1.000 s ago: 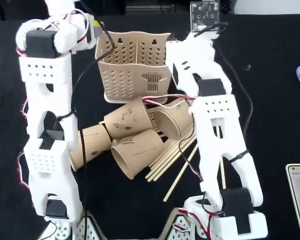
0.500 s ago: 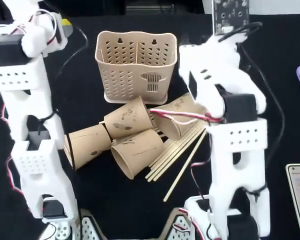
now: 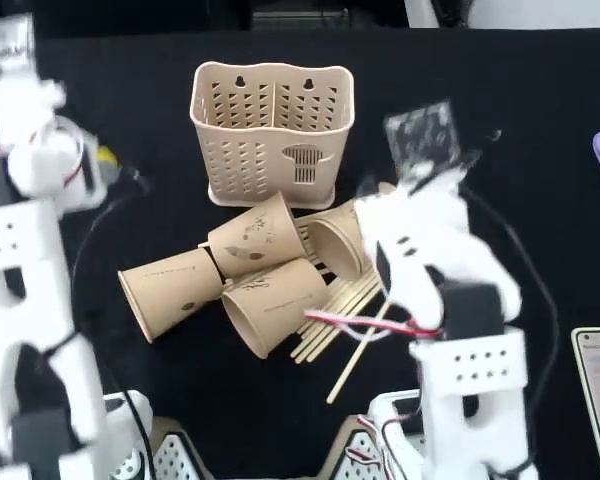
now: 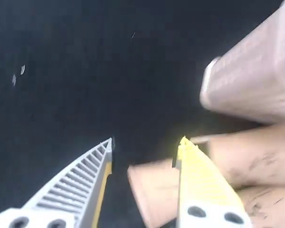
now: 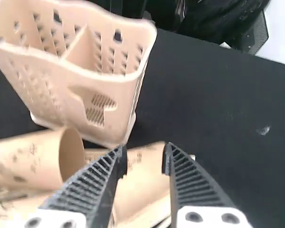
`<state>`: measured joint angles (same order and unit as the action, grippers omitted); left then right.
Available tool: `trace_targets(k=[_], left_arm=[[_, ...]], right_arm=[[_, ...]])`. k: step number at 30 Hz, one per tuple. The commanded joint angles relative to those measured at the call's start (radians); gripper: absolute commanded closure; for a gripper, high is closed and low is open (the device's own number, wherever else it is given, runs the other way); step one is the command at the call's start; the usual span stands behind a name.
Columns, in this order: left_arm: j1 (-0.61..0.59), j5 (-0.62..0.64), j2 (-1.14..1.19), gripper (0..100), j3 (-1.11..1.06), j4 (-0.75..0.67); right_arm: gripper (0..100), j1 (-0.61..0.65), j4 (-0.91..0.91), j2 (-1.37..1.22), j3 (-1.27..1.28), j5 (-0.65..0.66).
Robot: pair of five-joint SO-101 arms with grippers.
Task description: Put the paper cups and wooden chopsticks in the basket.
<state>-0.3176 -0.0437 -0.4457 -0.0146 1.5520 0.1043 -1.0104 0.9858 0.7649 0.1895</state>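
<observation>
Paper cups [image 3: 270, 300] and wooden chopsticks [image 3: 332, 322] lying on the black table [image 3: 480, 80], outside the basket [image 3: 272, 130].
I am seeing four cups on their sides, clustered just in front of the upright basket, the chopsticks fanning out beside and partly under them. Left gripper [image 4: 145, 142] is hovering above one cup's end, jaws released, grasping nothing. Right gripper [image 5: 144, 148] is hanging over a cup beside the basket, jaws parted, empty.

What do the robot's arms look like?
The left arm and right arm are chunky white plastic with dotted hole patterns, black motor blocks and thin red and black wires. The left gripper has one white ribbed finger and one yellow one; the right gripper has two black ribbed fingers on white bases.
</observation>
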Motion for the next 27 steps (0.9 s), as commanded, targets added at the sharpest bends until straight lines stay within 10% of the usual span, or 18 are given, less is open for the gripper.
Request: trace_targets(k=[1, 12, 27], left_arm=[[-0.035, -0.026, -0.163, 78, -0.317, -0.091], [-0.096, 0.014, -0.292, 78, -0.814, -0.433], [-0.199, 0.014, -0.292, 78, -0.866, -0.439]], right_arm=[[86.0, -0.014, 0.086, 0.101, 0.191, 0.043], [74.6, 0.137, 0.141, 0.116, 0.406, 0.16], [77.9, -0.02, 0.588, 0.12, 0.665, 0.319]])
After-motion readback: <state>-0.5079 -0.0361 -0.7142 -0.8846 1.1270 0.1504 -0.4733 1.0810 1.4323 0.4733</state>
